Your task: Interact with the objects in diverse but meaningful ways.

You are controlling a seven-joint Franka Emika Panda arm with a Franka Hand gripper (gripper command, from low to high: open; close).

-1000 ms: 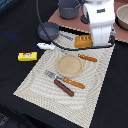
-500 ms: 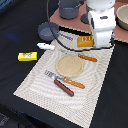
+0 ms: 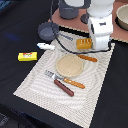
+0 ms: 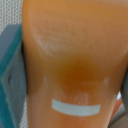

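Note:
In the exterior view my gripper (image 3: pixel 88 45) reaches down at the far edge of the striped mat (image 3: pixel 35 85) and is shut on the orange bread loaf (image 3: pixel 83 43). The wrist view is filled by the loaf (image 4: pixel 75 60), with a teal finger pad (image 4: pixel 11 75) pressed against one side. A tan plate (image 3: pixel 70 64) lies mid-mat, with orange-handled cutlery (image 3: pixel 73 82) and a brown sausage (image 3: pixel 64 88) in front of it. Another orange-handled piece (image 3: pixel 88 58) lies by the loaf. Off the mat on the exterior view's left are a yellow box (image 3: pixel 27 56), a white utensil (image 3: pixel 46 46) and a small grey pan (image 3: pixel 48 31).
Behind the mat a reddish board (image 3: pixel 75 22) carries a dark pot (image 3: pixel 67 9) and a pale bowl (image 3: pixel 122 17). A black cable (image 3: pixel 54 30) loops down from the arm across the pan area. The table surface is black.
The arm has come down slightly with the loaf. The other items have stayed where they were.

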